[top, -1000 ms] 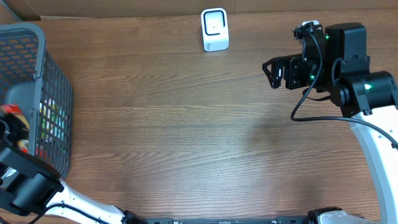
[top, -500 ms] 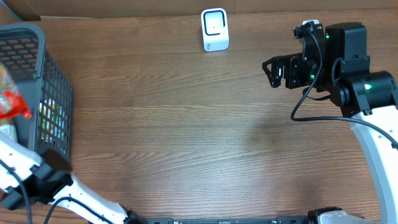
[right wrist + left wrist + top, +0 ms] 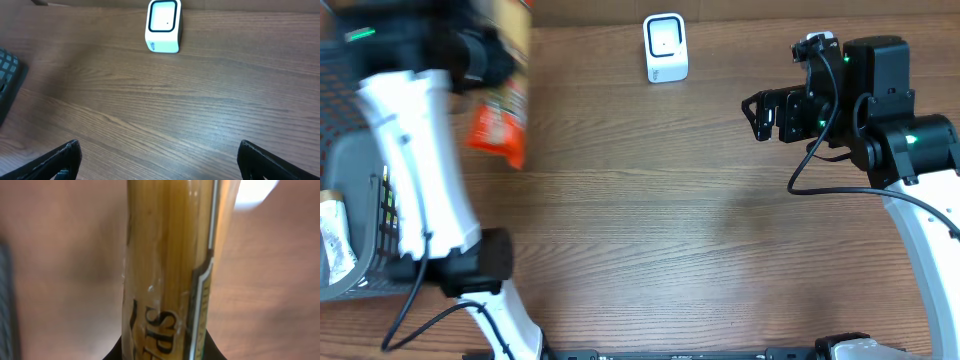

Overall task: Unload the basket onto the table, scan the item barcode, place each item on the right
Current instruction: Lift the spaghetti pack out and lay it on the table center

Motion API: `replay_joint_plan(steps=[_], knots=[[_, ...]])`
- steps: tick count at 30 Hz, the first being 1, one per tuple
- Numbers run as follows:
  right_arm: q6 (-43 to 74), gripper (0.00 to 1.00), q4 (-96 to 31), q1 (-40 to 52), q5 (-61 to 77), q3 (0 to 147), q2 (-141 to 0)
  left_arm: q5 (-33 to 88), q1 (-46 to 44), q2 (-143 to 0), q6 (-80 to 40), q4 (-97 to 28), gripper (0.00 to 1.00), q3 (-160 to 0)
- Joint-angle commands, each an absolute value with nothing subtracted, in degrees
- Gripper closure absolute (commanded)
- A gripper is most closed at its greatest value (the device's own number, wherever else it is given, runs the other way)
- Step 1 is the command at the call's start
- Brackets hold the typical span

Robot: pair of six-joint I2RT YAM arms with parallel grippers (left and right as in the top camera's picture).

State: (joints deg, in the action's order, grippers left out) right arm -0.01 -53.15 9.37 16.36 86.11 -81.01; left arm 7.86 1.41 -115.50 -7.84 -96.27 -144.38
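in the left gripper point(image 3: 162, 352): pasta packet point(image 3: 170, 255), gripped tight | right gripper point(image 3: 160, 160): spread wide | scanner point(image 3: 163, 25): ahead of it

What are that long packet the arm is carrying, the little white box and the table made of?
Packet: clear glossy plastic film, likely; it shines, wrinkles, and pale pasta strands show through. White box: smooth moulded plastic, apparently, with rounded corners and a dark-edged window. Table: wood or wood-look laminate; brown grain lines, low sheen.

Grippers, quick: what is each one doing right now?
Left gripper: closed on a long clear plastic packet of yellow spaghetti.
Right gripper: open, holding nothing.
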Motion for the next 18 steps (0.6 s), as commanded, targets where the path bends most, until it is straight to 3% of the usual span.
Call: replay_joint_plan(steps=[1,9,16,17,18], knots=[[-0.25,0.00,-52.73,9.26,16.84,87.72,-80.97,-9.89,-7.14,-114.43,-26.83,-94.30,0.96,-129.97],[-0.25,0.00,-52.40,9.26,16.82,87.72,-81.19,-12.16,-22.13,-114.48,-35.00,-69.60,0.96,-99.44],[-0.25,0.00,-52.40,9.26,16.84,87.72,-81.19,-17.58,-25.12,-114.48,-36.01,-63.72,0.96,-92.23],[-0.25,0.00,-52.40,9.26,16.84,87.72,-81.19,-17.56,-25.12,-114.48,-36.03,-63.75,0.94,-92.23],[-0.25,0.00,-52.40,9.26,16.84,87.72,-81.19,-17.56,-25.02,-114.48,-36.01,-63.75,0.82,-92.27]])
